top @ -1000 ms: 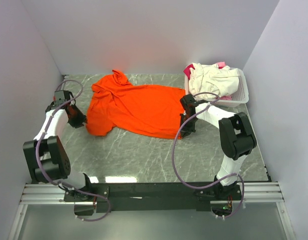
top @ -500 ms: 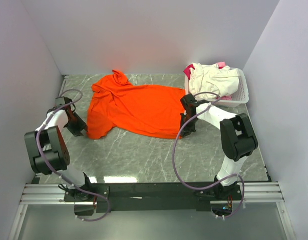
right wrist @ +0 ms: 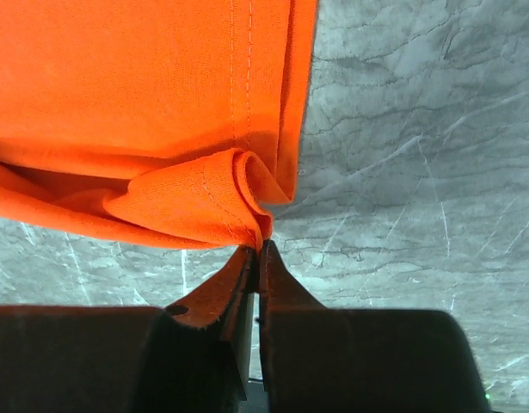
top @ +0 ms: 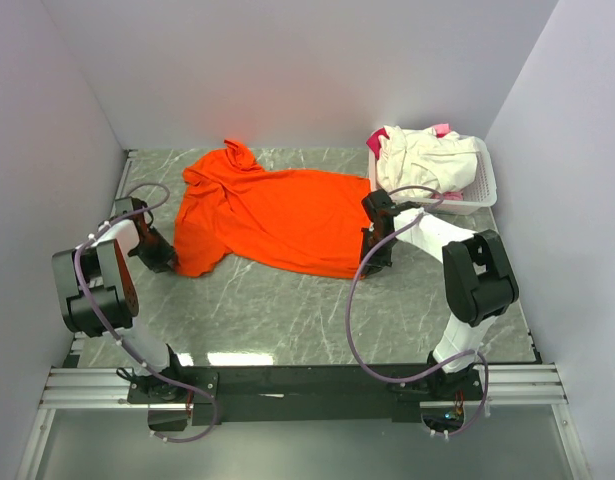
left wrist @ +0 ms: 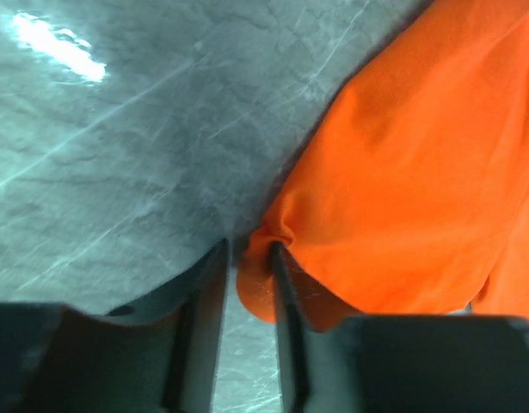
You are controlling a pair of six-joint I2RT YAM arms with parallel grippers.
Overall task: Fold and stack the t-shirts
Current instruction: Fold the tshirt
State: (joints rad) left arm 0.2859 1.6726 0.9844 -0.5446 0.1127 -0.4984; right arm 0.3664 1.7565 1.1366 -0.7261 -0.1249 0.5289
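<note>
Now right hand (right wrist: 257,258) pinches orange t-shirt (top: 277,215) hem; left hand (left wrist: 247,284) is closing on its edge.

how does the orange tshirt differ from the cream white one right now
The bright orange cloth t-shirt lies spread on the grey marble table; the cream-white cloth t-shirt is bunched in the white slatted plastic basket. The right hand pinches the orange one's hem, the left is closing on its edge; none touches the cream-white one. Both are unfolded.

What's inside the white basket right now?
The basket holds a crumpled cream-white shirt with pink cloth showing at the back. Anything beneath them is covered.
</note>
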